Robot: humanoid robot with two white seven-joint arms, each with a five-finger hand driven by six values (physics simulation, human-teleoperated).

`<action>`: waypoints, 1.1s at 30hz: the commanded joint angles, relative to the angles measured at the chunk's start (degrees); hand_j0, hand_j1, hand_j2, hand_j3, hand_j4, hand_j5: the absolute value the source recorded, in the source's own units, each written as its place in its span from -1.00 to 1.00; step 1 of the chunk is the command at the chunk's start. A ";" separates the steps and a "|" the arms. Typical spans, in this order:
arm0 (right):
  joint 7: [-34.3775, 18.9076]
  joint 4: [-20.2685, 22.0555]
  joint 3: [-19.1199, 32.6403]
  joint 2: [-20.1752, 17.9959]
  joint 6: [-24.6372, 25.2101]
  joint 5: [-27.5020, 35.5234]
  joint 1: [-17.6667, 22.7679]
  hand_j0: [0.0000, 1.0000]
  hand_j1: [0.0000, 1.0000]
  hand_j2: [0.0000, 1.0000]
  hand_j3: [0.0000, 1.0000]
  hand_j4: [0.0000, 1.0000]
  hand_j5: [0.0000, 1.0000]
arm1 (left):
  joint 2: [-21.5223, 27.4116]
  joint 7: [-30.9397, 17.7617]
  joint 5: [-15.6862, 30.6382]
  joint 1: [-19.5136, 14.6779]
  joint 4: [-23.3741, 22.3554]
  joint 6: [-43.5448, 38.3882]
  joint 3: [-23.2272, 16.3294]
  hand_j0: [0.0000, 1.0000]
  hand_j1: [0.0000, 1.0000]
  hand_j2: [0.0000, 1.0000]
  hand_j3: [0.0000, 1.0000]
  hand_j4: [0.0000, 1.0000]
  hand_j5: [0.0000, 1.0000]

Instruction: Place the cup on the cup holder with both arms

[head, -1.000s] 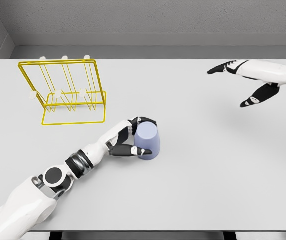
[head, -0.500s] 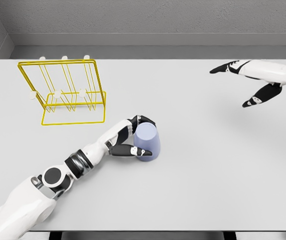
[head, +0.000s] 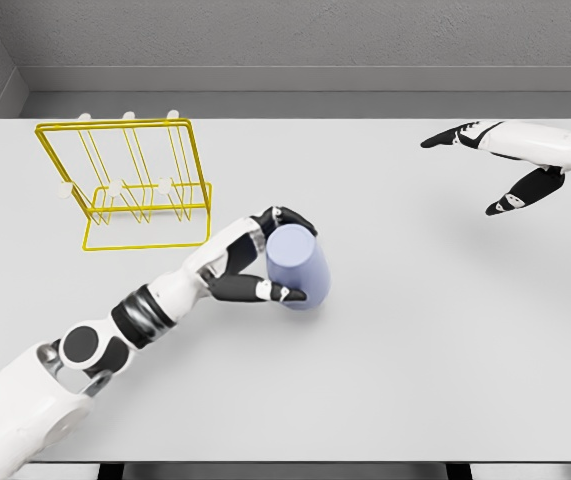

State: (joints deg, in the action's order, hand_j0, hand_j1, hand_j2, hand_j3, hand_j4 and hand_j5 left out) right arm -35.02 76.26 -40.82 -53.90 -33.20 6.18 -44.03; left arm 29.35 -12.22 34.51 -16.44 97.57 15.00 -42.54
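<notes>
A pale blue cup [head: 301, 266] is upside down near the table's middle, held a little above the surface and tilted. My left hand [head: 271, 258] is shut on it, fingers over its top and thumb along its lower side. The yellow wire cup holder [head: 125, 185] with white-tipped pegs stands at the back left, apart from the cup. My right hand [head: 485, 165] hovers at the far right over the table, fingers spread and holding nothing.
The grey table [head: 415, 330] ends at a front edge along the bottom of the view. A grey wall runs behind the table's far edge.
The left hand has lifted the cup slightly up and tilted it. The right hand has drifted a little to the right.
</notes>
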 commanded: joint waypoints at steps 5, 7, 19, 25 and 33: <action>0.02 0.03 0.13 -0.06 0.16 0.32 0.09 1.00 1.00 1.00 1.00 1.00 1.00 | 6.95 0.01 6.89 -1.76 3.41 0.12 2.46 -0.25 -0.25 -0.25 -0.25 -0.25 -0.25; 0.02 0.03 0.04 -0.15 0.16 0.41 0.09 1.00 1.00 1.00 1.00 1.00 1.00 | 7.92 0.01 8.21 -3.16 3.41 0.12 2.46 -0.25 -0.25 -0.25 -0.25 -0.25 -0.25; 0.02 0.03 0.13 -0.15 0.16 0.41 0.09 1.00 1.00 1.00 1.00 1.00 1.00 | 14.34 0.01 17.17 -11.07 3.32 -0.32 3.25 -0.25 -0.25 -0.25 -0.25 -0.25 -0.25; 0.02 0.03 0.13 -0.15 0.16 0.41 0.17 1.00 1.00 1.00 1.00 1.00 1.00 | 16.27 0.01 17.70 -12.66 2.80 -1.11 5.01 -0.25 -0.25 -0.25 -0.25 -0.25 -0.25; 0.02 0.03 0.13 -0.15 0.16 0.41 0.17 1.00 1.00 1.00 1.00 1.00 1.00 | 16.80 -0.35 17.53 -12.83 -2.39 -1.20 7.29 -0.25 -0.25 -0.25 -0.25 -0.25 -0.25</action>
State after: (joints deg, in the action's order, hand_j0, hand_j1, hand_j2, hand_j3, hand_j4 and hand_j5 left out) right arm -35.02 76.24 -40.74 -53.98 -33.20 6.17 -43.86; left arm 46.05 -12.46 51.82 -29.27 96.80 13.86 -36.04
